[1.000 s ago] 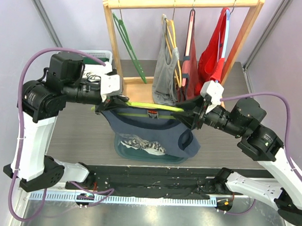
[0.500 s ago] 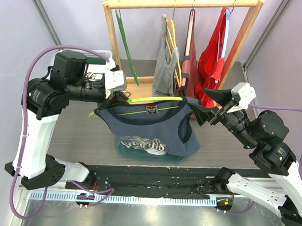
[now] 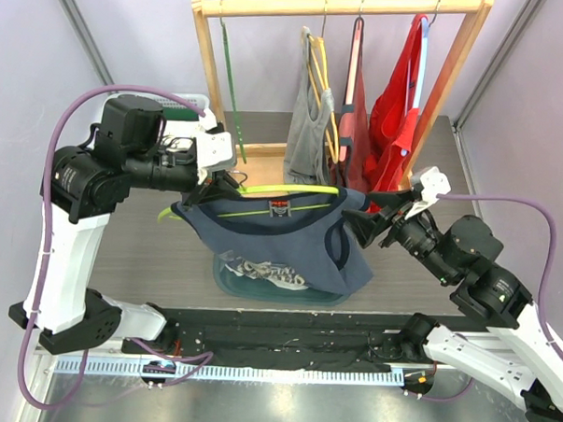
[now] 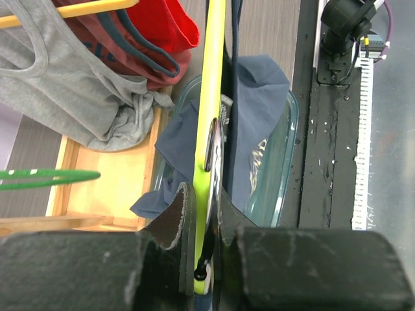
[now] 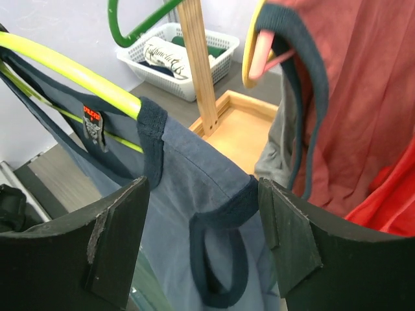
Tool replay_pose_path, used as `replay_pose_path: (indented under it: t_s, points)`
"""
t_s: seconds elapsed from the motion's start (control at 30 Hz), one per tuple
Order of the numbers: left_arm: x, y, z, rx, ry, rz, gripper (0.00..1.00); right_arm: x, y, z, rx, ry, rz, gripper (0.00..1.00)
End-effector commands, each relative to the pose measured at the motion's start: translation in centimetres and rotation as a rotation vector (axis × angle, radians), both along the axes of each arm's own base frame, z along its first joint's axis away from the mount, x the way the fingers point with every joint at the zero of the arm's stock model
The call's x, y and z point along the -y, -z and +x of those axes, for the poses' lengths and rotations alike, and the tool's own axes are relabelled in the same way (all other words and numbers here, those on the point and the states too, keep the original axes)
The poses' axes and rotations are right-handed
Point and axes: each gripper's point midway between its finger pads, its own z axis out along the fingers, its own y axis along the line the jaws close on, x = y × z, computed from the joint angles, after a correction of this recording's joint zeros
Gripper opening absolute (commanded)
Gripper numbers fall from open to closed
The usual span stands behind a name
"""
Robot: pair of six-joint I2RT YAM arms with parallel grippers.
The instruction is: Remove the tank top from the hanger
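Note:
A dark blue tank top (image 3: 280,239) hangs on a yellow-green hanger (image 3: 292,188) above the table. My left gripper (image 3: 222,178) is shut on the hanger by its metal hook. The left wrist view shows the hanger bar (image 4: 211,97) pinched in that gripper (image 4: 206,214), with the top (image 4: 256,103) draped below. My right gripper (image 3: 370,224) is open at the top's right shoulder. In the right wrist view, the shoulder strap (image 5: 194,168) sits between that open gripper's (image 5: 204,240) spread fingers (image 5: 288,240), which are not touching it. The strap is still looped over the hanger end (image 5: 71,71).
A wooden rack (image 3: 337,6) behind holds grey (image 3: 308,128), maroon (image 3: 355,121) and red tops (image 3: 399,95), plus a bare green hanger (image 3: 233,87). A clear bin (image 3: 227,279) with clothes sits under the blue top. A white basket (image 3: 183,109) stands at the back left.
The right gripper opened, let go of the hanger's right end, drew back, then came in again toward the top's right shoulder. The left gripper kept its hold and shifted slightly right.

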Motion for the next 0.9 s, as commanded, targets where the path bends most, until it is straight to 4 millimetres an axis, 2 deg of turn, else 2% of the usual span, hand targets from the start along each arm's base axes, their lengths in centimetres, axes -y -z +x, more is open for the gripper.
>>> replay_pose_path:
  t_s: [0.0, 0.13, 0.4, 0.5, 0.6, 0.73, 0.83, 0.87]
  points:
    - [0.2, -1.0, -0.3, 0.023, 0.017, -0.032, 0.0, -0.8, 0.4, -0.3, -0.042, -0.022, 0.087, 0.74]
    - [0.1, -0.9, -0.4, 0.022, 0.015, -0.031, 0.0, -0.9, 1.6, -0.1, -0.072, -0.014, 0.076, 0.72]
    - [0.1, -1.0, -0.6, 0.024, 0.018, -0.034, 0.0, 1.7, 3.3, -0.6, -0.114, 0.072, 0.048, 0.75]
    - [0.2, -1.0, -0.6, 0.02, 0.021, -0.036, 0.0, 1.9, 3.9, -0.7, -0.131, 0.082, 0.062, 0.76]
    - [0.3, -1.1, -0.6, 0.016, 0.023, -0.04, 0.0, 1.1, 4.1, -0.8, -0.137, 0.05, 0.094, 0.75]
    - [0.3, -1.2, -0.6, 0.016, 0.021, -0.047, 0.0, -1.4, 4.6, -0.5, -0.146, -0.025, 0.15, 0.7]
    - [0.3, -1.3, -0.7, 0.018, 0.022, -0.049, 0.0, -3.0, 4.8, -0.2, -0.158, -0.068, 0.165, 0.58]
    - [0.3, -1.3, -0.6, 0.016, 0.021, -0.048, 0.0, -3.3, 4.6, -0.2, -0.154, -0.083, 0.171, 0.51]
